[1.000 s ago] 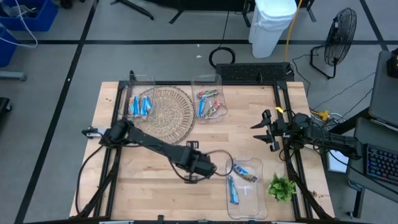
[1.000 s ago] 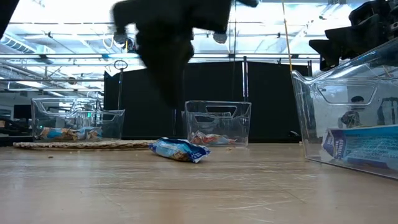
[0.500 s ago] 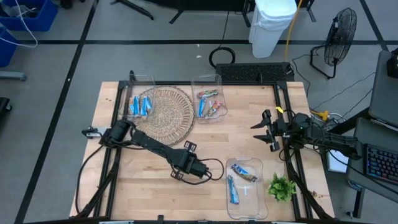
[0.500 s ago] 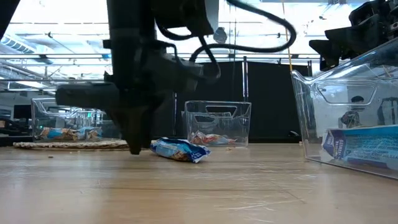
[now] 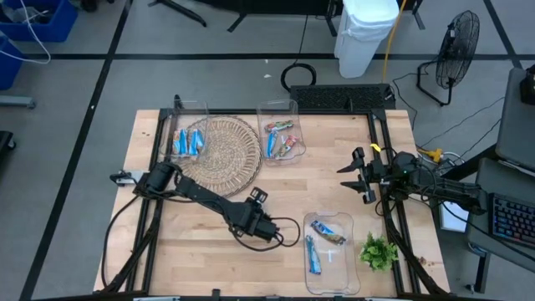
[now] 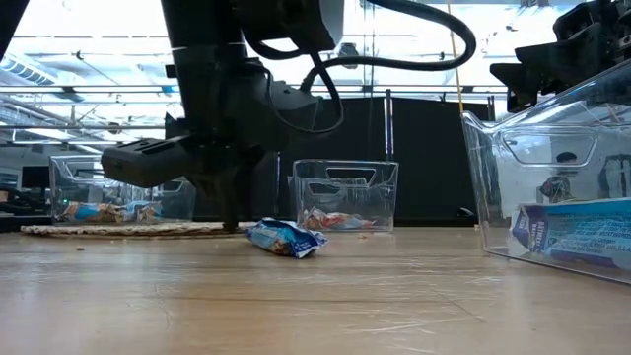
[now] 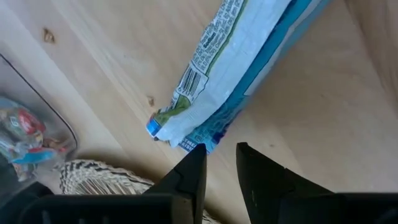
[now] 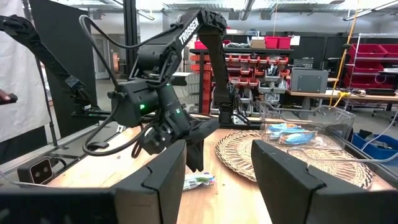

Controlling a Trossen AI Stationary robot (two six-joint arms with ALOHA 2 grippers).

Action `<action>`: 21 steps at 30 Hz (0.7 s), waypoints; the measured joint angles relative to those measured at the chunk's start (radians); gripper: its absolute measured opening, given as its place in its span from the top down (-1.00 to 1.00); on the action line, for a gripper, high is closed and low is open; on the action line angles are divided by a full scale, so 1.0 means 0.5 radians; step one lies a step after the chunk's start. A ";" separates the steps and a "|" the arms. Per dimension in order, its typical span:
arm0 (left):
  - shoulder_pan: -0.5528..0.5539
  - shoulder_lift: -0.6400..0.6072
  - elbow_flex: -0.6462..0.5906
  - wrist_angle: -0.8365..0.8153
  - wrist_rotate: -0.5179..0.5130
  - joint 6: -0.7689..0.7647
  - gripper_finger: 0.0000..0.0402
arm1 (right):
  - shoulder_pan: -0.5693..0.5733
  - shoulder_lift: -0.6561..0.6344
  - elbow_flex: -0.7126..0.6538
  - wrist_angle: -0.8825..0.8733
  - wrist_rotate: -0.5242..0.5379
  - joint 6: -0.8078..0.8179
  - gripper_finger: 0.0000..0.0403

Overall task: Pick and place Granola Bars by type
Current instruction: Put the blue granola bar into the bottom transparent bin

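The left pincer hangs low over the middle of the wooden desk, its narrowly parted fingers just beside, not touching, the end of a blue-and-white granola bar lying flat on the wood. More granola bars sit in clear bins: blue ones far left, mixed ones at far centre, and two in the near-right bin beside a green sprig. A woven mat lies between the far bins. The right pincer waits released at the desk's right edge.
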State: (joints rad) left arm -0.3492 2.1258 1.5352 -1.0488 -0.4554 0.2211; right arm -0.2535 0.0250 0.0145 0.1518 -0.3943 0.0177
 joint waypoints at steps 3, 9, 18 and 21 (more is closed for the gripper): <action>0.000 0.000 0.000 0.019 -0.010 0.049 0.54 | 0.000 0.000 0.000 0.000 0.000 0.000 0.14; 0.000 0.000 0.000 0.151 -0.163 0.104 0.54 | 0.000 0.000 0.000 0.000 0.000 0.000 0.14; 0.004 -0.001 0.000 0.278 0.033 0.248 0.54 | 0.000 0.000 0.000 0.000 0.000 0.000 0.14; 0.004 -0.001 0.000 0.283 0.207 0.361 0.54 | 0.000 0.000 0.000 0.000 0.000 0.000 0.14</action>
State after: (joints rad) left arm -0.3473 2.1254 1.5352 -0.9073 -0.3520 0.4017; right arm -0.2534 0.0250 0.0143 0.1519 -0.3943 0.0177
